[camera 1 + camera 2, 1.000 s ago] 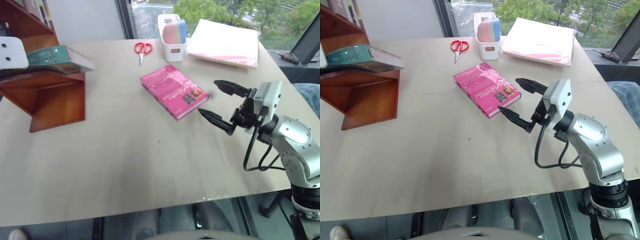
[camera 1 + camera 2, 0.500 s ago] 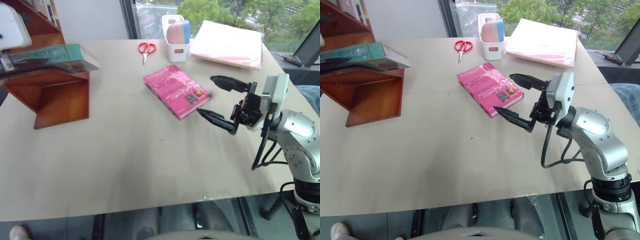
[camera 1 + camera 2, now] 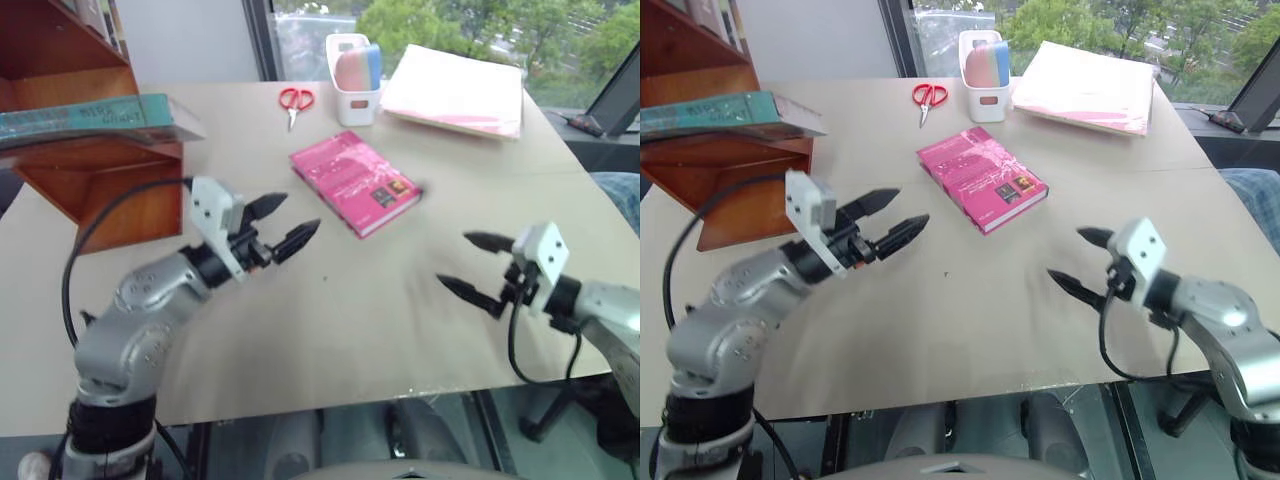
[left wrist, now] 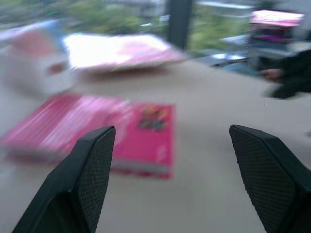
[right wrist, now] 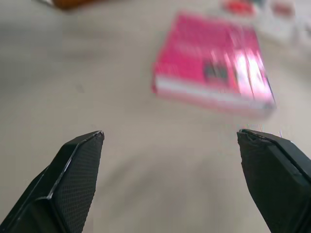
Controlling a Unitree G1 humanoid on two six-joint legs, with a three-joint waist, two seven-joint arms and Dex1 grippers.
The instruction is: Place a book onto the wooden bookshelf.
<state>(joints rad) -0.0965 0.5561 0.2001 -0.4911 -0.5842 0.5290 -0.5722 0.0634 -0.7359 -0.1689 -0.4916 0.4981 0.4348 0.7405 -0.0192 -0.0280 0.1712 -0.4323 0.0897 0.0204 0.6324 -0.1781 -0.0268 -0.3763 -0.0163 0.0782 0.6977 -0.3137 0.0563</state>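
The left gripper [image 3: 280,222] has let go of the book [image 3: 95,113] and swung down over the table [image 3: 330,320].

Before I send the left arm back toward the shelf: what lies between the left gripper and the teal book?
In the left eye view, bare tabletop and the wooden bookshelf side panel separate the left gripper from the book, which lies on a shelf board.
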